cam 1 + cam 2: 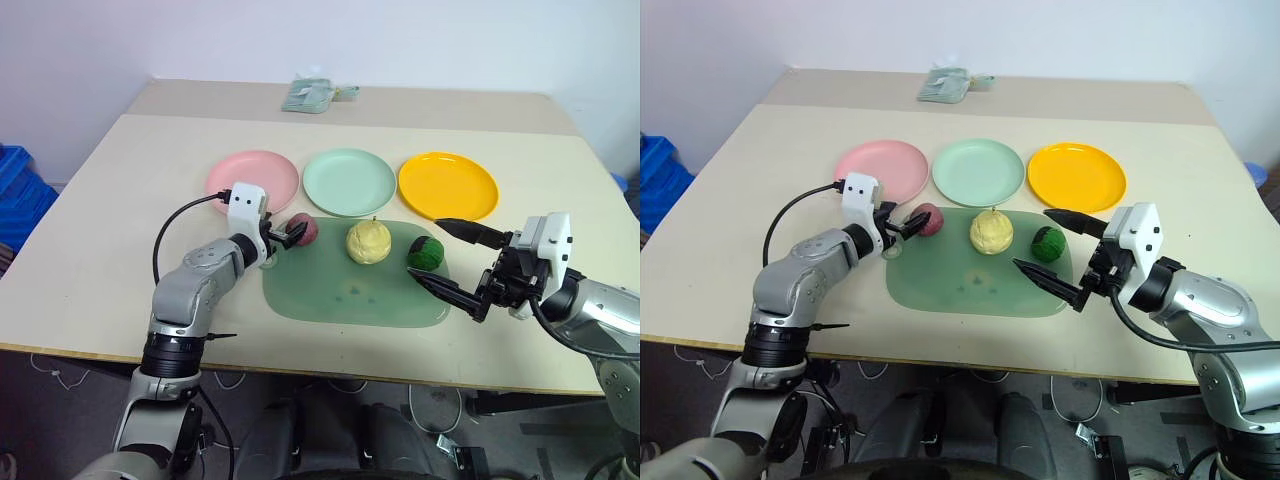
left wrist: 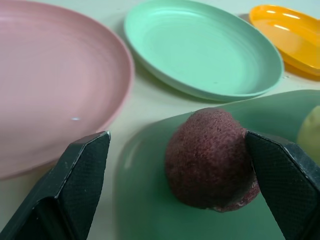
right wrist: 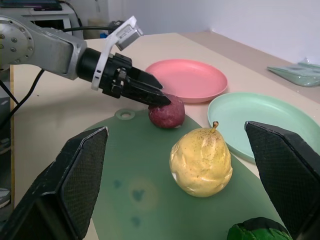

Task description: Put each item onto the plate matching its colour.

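A dark reddish-purple lump (image 1: 304, 228) lies at the left end of the green mat (image 1: 350, 295), just in front of the pink plate (image 1: 252, 180). My left gripper (image 2: 176, 137) stands open around the lump, one finger on each side of it. The pale yellow pear (image 1: 368, 241) stands mid-mat and the dark green ball (image 1: 426, 252) is at the mat's right end. The mint green plate (image 1: 350, 182) and yellow-orange plate (image 1: 447, 185) lie behind them, both bare. My right gripper (image 1: 428, 250) is open at the mat's right end, close to the ball, holding nothing.
A folded pale green packet (image 1: 313, 95) lies at the back of the table. A blue crate (image 1: 15, 195) stands beyond the table's left edge. A black cable (image 1: 175, 225) loops off my left forearm over the tabletop.
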